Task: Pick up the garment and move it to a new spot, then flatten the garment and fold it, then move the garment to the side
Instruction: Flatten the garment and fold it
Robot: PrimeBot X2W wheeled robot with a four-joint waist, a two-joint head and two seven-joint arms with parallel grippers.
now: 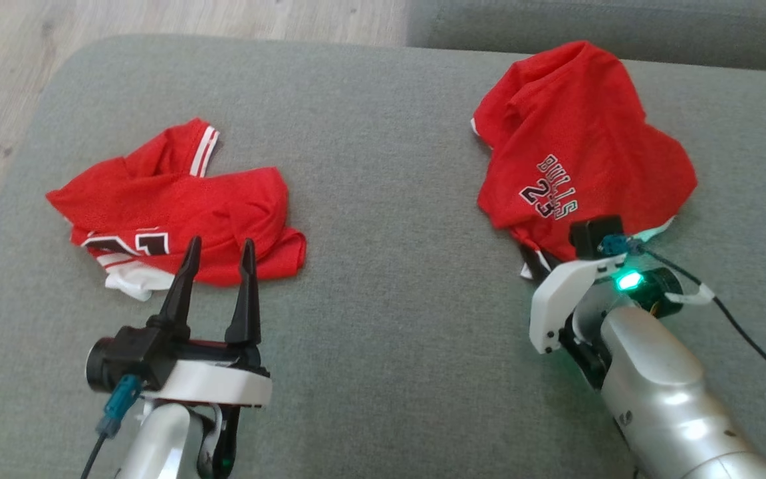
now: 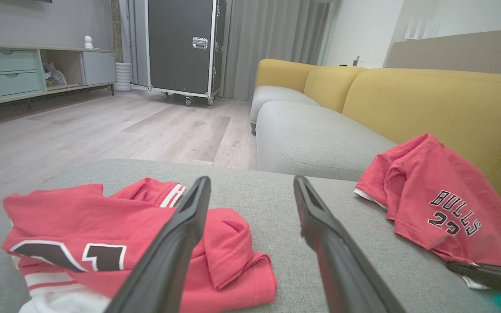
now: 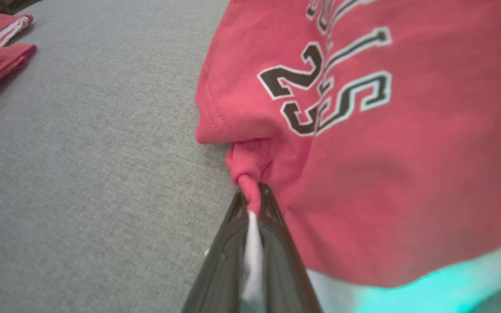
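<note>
Floorboards (image 2: pixel 102 126) of pale wood stretch away beyond and to the left of the left hand (image 1: pixel 221 243). At the far wall stand a low cabinet with teal drawers (image 2: pixel 7 71), a black flight case on castors (image 2: pixel 185 45) and a grey curtain (image 2: pixel 272 39). The left hand hovers over a grey upholstered seat (image 1: pixel 383 166) with its two fingers wide apart and nothing between them. Just ahead of its fingertips lies a crumpled red jersey with white trim (image 1: pixel 177 193), a black number partly showing.

Bare grey fabric runs between the two hands. Further right, a sofa with a yellow back (image 2: pixel 429 104) and grey seat cushions stands behind the seat. The red Bulls 23 garment (image 1: pixel 582 153) sits in a raised heap directly in front of the right hand (image 3: pixel 252 195), well apart from the other jersey. That hand is clamped together on a bunched bit of the garment's near edge, red cloth and a white strip pinched between its fingers. A green light glows at its wrist.
</note>
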